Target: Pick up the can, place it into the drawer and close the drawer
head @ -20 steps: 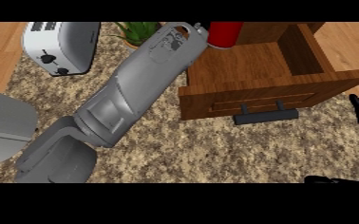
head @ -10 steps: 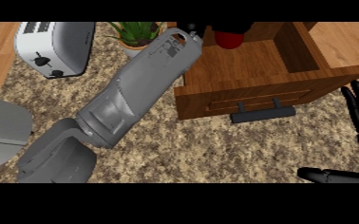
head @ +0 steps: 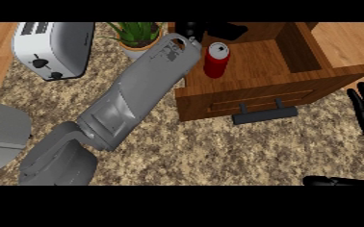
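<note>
The red can (head: 216, 61) stands upright inside the open wooden drawer (head: 270, 84), near its left wall. My left forearm reaches diagonally up from the lower left to the drawer's back left corner. My left hand (head: 226, 30) is just beyond the can at the view's top edge. Its fingers are spread and not touching the can, and part of the hand is cut off there. The drawer's black handle (head: 265, 116) juts out at the front. My right hand (head: 357, 102) rests open at the right edge, fingers up.
A white toaster (head: 54, 47) sits at the top left and a potted plant (head: 135, 35) stands beside the drawer's left side. A grey rounded object (head: 10, 135) lies at the left edge. Speckled counter spreads in front of the drawer.
The can was in my left hand over the drawer; now it stands on the drawer's floor, apart from the hand. The drawer shows at about the same place in the view.
</note>
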You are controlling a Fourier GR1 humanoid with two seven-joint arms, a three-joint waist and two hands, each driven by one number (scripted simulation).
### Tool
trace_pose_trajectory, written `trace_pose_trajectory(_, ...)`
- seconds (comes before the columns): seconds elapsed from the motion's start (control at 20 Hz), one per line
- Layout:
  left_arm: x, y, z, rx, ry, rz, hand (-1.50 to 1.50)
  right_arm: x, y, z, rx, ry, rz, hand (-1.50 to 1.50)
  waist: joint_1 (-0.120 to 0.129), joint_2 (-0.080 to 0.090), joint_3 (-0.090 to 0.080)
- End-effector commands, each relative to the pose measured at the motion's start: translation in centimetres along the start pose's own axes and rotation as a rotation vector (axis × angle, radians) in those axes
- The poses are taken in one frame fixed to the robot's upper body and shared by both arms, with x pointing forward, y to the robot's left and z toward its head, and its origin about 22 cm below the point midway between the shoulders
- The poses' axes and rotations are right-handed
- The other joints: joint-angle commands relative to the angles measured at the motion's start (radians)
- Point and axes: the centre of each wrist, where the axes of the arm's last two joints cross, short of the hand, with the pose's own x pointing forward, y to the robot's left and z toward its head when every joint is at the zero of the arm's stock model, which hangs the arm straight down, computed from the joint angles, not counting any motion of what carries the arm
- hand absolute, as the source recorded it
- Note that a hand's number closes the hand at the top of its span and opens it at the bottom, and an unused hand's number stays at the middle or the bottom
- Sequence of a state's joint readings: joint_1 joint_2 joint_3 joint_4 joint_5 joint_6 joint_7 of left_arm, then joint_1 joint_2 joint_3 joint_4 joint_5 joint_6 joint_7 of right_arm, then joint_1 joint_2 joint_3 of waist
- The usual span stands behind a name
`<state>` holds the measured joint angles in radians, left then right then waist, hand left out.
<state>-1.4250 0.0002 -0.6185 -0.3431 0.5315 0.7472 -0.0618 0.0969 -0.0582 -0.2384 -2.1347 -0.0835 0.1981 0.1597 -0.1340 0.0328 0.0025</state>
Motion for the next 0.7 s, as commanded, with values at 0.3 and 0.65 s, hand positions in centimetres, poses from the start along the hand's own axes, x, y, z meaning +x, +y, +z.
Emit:
trace_pose_trajectory(0.3, 0.4, 0.0, 0.0, 0.052, 0.013, 0.068, -1.50, 2.1, 0.6, -0.2, 0.023, -0.121, 0.204, -1.50, 0.001, 0.004, -0.001)
trace_pose_trajectory(0.65, 0.9, -0.3, 0.4, 0.045, 0.046, 0.151, -1.50, 3.8, 0.8, -0.1, 0.099, -0.186, 0.390, -1.50, 0.011, -0.004, -0.001)
